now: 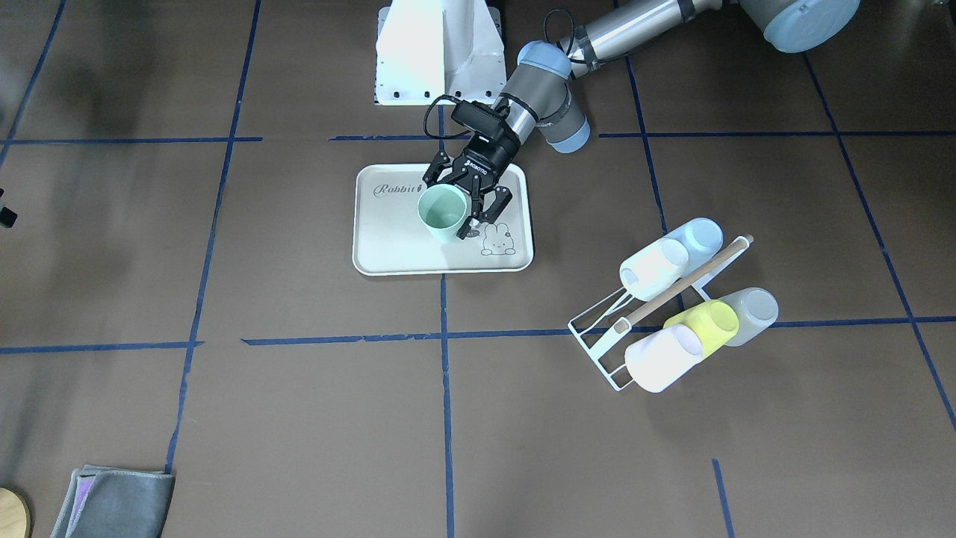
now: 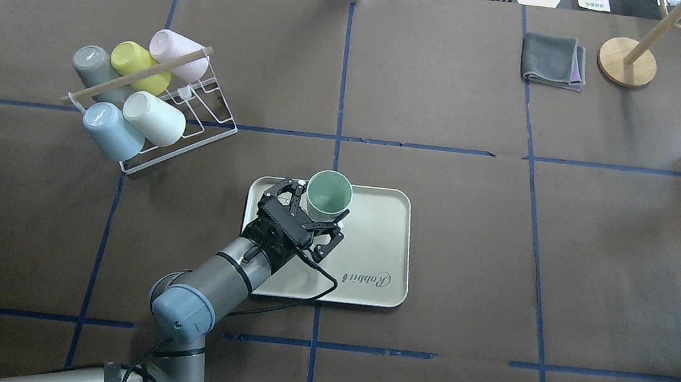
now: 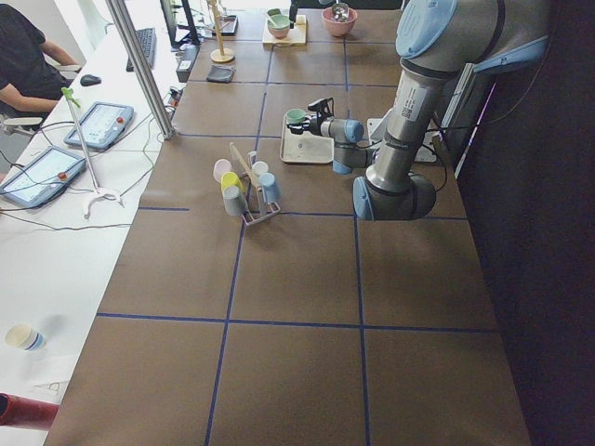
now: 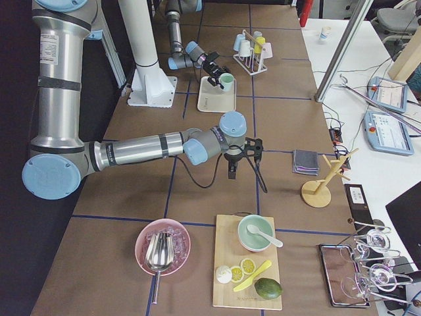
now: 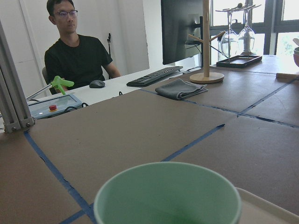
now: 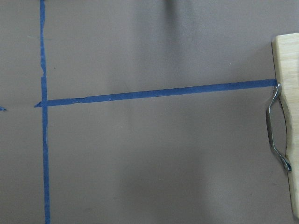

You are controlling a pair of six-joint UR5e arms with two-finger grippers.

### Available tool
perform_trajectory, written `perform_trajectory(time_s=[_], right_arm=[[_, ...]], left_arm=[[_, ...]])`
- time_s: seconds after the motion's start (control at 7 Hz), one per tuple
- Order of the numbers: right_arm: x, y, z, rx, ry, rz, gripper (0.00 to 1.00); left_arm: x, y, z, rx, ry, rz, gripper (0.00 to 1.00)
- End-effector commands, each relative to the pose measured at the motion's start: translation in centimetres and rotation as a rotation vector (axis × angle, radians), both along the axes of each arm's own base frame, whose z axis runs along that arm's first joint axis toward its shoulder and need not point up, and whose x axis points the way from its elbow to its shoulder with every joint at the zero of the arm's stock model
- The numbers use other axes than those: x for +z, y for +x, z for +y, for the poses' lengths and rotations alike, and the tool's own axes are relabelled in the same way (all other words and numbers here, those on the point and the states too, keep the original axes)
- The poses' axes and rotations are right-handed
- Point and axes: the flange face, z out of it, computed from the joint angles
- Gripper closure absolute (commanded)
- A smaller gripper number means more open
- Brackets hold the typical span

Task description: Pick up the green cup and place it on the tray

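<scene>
Worktop (image 2: pixel 452 89) papered brown, blue tape (image 2: pixel 343 90) grid. I see green cup (image 2: pixel 328 197) upright on tray (image 2: pixel 375 251), mid far edge; left gripper (image 2: pixel 320 205) fingers spread wide around it. Right gripper (image 4: pixel 231 172): open, empty.

Left arm (image 2: pixel 224 270) and right arm (image 4: pixel 131 153): silver-grey tubes, grey joint housings, pale blue end caps. Left gripper (image 1: pixel 448 209) is black with white ROBOTIQ lettering. There's a black camera box (image 1: pixel 478 116) behind it and a black cable (image 1: pixel 433 119) looped at the wrist. White base (image 1: pixel 441 52) has a row of screws along its edge.
</scene>
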Motion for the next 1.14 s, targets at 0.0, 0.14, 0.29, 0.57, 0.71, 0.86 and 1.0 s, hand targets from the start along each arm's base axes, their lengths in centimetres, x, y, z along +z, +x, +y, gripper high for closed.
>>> perform_trajectory(time_s=[0.0,0.14,0.29,0.57,0.71,0.86,1.0], right_arm=[[-0.05,-0.01,-0.03,0.0,0.001,0.0,0.0],[-0.03,-0.01,-0.03,0.0,0.0,0.0,0.0],[0.05,0.0,-0.04,0.001,-0.002,0.002,0.0],[0.04,-0.01,-0.04,0.0,-0.002,0.0,0.0],[0.12,-0.01,-0.04,0.0,-0.003,0.001,0.0],[0.12,-0.01,-0.04,0.0,-0.003,0.001,0.0],[0.12,-0.01,-0.04,0.0,-0.003,0.001,0.0]], left_arm=[[0.44,0.24,0.57,0.008,0.002,-0.011,0.19],[0.55,0.34,0.76,0.011,0.001,-0.014,0.19],[0.45,0.36,0.76,0.011,0.002,-0.012,0.18],[0.36,0.35,0.65,0.009,0.002,-0.012,0.1],[0.36,0.4,0.75,0.011,0.002,-0.012,0.07],[0.28,0.34,0.76,0.011,0.002,-0.009,0.05],[0.0,0.29,0.77,0.011,0.003,-0.006,0.01]])
